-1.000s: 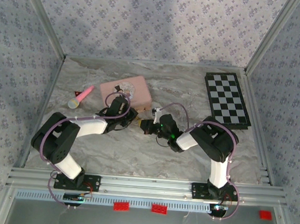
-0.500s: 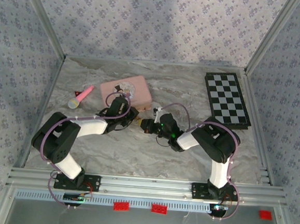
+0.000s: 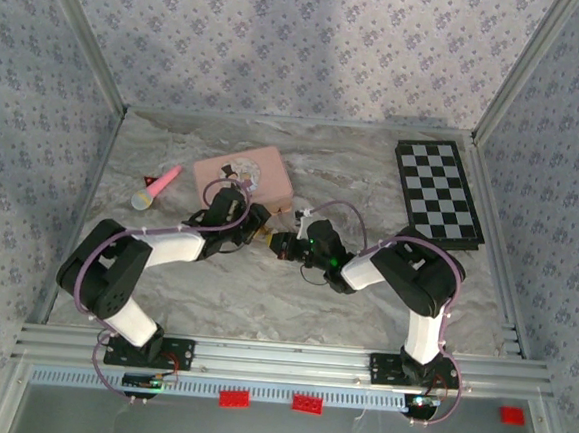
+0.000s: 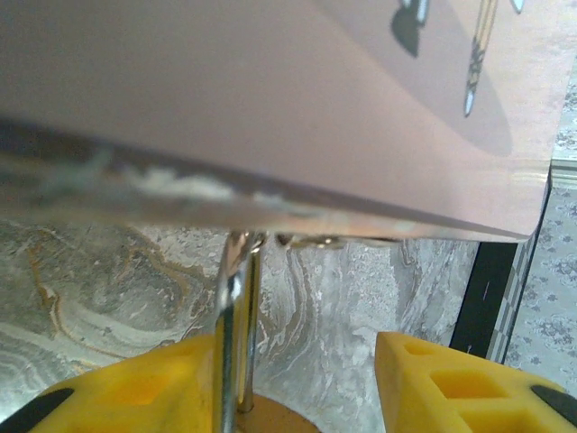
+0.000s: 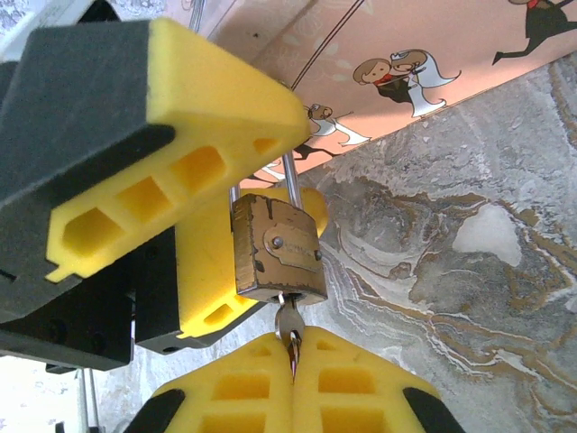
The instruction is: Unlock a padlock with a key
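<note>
The right gripper (image 5: 290, 350) is clenched on the key (image 5: 288, 323), with its pads pressed together at 4 o'clock of the padlock (image 5: 278, 248). The key blade enters the base of the padlock, which sits between the two grippers near the middle of the table (image 5: 487, 271) (contact with the table cannot be judged). The left gripper (image 4: 306, 361) stands released: its fingers are apart, and the shackle (image 4: 236, 307) lies against one finger only. The pink box (image 3: 245, 173) lies at 12 o'clock, just beyond the padlock. Farther off, a pink microphone (image 3: 156, 188) lies at 10 o'clock and a chequerboard (image 3: 438, 191) at 2 o'clock.
</note>
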`<state>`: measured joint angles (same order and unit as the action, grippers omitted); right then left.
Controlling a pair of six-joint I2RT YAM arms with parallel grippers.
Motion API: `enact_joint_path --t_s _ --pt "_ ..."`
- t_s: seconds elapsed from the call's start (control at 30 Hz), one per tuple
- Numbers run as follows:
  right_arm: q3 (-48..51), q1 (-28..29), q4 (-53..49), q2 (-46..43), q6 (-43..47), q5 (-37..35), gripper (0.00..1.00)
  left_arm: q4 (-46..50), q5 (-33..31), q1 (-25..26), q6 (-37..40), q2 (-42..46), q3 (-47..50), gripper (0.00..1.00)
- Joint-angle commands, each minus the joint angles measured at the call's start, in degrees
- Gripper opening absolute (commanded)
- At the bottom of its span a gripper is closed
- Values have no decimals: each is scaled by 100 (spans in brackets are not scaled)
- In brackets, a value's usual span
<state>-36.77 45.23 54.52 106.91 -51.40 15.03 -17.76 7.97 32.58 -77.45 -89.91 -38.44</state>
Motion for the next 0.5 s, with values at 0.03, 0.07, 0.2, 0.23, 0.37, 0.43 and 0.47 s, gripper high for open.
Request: enact_joint_path --t_s 0.03,0.07,0.2,0.23,0.37,0.43,0.47 --pt "45 -54 256 -124 -183 -143 0 686 197 -63 -150 131 269 51" --pt "91 -58 222 -167 -141 -210 0 718 189 -82 -103 193 296 54" --pt "316 -143 112 -274 -63 -410 0 1140 28 -175 181 563 378 67" --pt "360 -155 127 -283 -55 -436 0 1216 5 -196 272 660 405 69" --pt "442 -125 138 -276 -59 -474 0 1896 -309 -228 984 1233 373 76" --pt "443 -86 135 -268 -45 -518 0 2199 -523 -247 1346 1632 381 82" --pt "443 -72 151 -261 -48 -534 0 2326 -592 -278 1552 1843 376 85"
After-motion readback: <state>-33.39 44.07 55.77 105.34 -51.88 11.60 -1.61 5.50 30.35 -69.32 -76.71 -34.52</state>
